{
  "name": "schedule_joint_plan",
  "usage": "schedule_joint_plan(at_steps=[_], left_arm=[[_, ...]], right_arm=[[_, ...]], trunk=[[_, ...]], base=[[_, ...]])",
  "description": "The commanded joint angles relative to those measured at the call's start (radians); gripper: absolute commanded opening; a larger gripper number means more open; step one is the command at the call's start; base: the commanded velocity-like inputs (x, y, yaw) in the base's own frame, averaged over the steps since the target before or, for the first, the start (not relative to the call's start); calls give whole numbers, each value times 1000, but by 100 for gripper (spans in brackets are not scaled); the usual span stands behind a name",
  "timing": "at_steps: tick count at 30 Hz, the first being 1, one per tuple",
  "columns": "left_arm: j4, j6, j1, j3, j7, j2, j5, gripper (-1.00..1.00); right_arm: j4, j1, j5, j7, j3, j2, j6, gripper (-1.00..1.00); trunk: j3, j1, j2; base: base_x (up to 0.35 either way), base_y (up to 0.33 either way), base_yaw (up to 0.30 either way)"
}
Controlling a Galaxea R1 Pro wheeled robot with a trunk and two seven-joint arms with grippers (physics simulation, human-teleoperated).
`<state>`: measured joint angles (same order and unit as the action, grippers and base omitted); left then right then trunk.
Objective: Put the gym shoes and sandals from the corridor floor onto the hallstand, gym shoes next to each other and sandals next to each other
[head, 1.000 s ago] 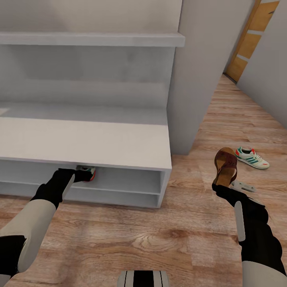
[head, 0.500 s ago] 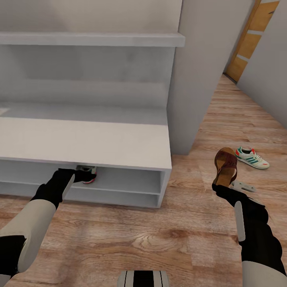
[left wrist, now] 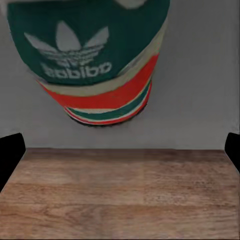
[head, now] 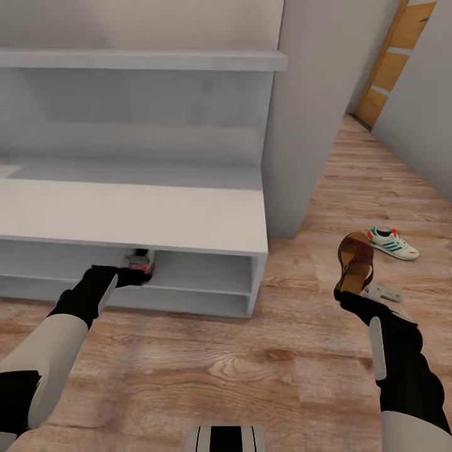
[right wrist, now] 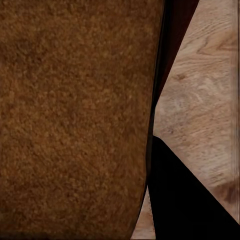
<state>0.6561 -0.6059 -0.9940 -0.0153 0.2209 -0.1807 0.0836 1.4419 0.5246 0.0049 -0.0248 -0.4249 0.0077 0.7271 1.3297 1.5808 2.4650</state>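
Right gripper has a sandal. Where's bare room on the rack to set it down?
The hallstand bench top is bare between its front edge and back wall. The low shelf is free right of the gym shoe by the left gripper. The right gripper holds the sandal.

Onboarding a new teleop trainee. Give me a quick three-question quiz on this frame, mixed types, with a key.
1. True or false: the far gym shoe is on the hallstand.
2. The right end effector holds: A) a sandal B) a brush C) nothing.
3. Fill in: the near gym shoe, by the left end effector, sits ___ the hallstand's bench top.

Key: 1 false, it lies on the corridor floor. 2 A. 3 under.
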Motion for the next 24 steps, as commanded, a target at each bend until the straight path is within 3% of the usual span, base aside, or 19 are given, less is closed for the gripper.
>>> schedule_joint_plan(at_steps=[1, 18, 24], left_arm=[[0, 0, 0, 0, 0, 0, 0, 100], [0, 0, 2, 2, 4, -1, -2, 100], [16, 0, 73, 7, 9, -3, -5, 100]], right_arm=[[0, 0, -3, 2, 0, 0, 0, -100], [1, 0, -3, 2, 3, 0, 0, -100], [4, 0, -2, 3, 5, 1, 0, -100]], trunk=[[0, 0, 0], [0, 0, 0], [0, 0, 0]], base=[[-328, 0, 0], [-311, 0, 0], [-70, 0, 0]])
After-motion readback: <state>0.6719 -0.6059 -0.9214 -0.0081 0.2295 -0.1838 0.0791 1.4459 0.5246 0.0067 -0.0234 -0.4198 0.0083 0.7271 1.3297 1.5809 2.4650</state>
